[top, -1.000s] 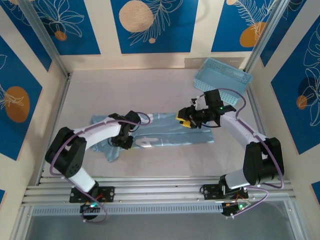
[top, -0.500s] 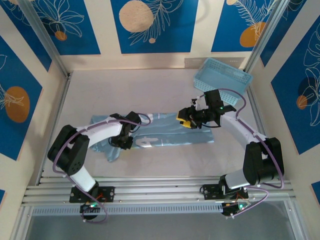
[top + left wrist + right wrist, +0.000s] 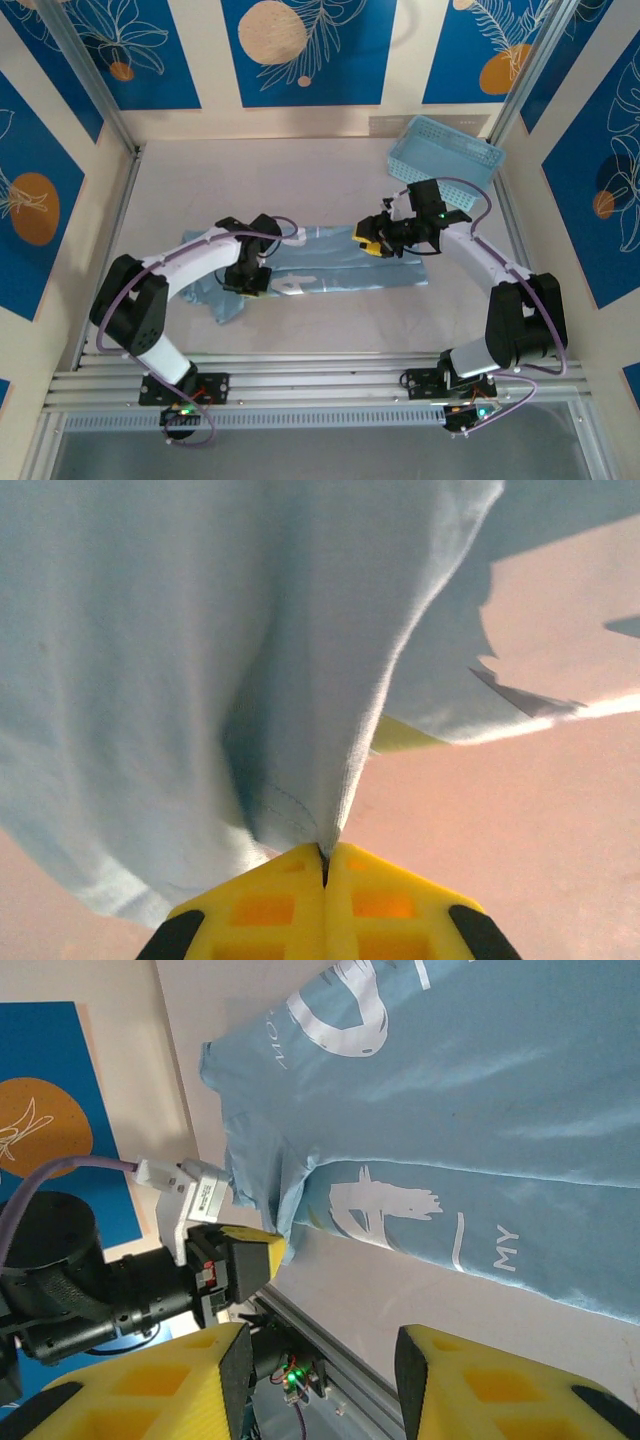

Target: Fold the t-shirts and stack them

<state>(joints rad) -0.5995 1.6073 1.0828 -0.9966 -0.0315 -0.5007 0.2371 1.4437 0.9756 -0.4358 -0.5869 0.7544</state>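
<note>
A light dusty-blue t-shirt (image 3: 340,265) with white lettering lies spread across the middle of the table, lengthwise left to right. My left gripper (image 3: 255,281) is over its left part, shut on a pinched-up edge of the cloth. In the left wrist view the yellow jaws (image 3: 325,858) meet with the shirt's hem (image 3: 300,730) caught between them, and the fabric rises away from the table. My right gripper (image 3: 368,240) hovers above the shirt's right part. It is open (image 3: 320,1380), with nothing between its fingers. The shirt (image 3: 480,1110) lies below it.
A light-blue plastic lattice basket (image 3: 445,150) stands tilted at the back right corner. Aluminium rails (image 3: 320,385) run along the near edge. Bare tabletop (image 3: 250,180) lies behind the shirt. The left arm (image 3: 120,1280) shows in the right wrist view.
My left gripper has closed onto the shirt's edge and its arm has shifted slightly. The right arm has stayed put with its jaws unchanged.
</note>
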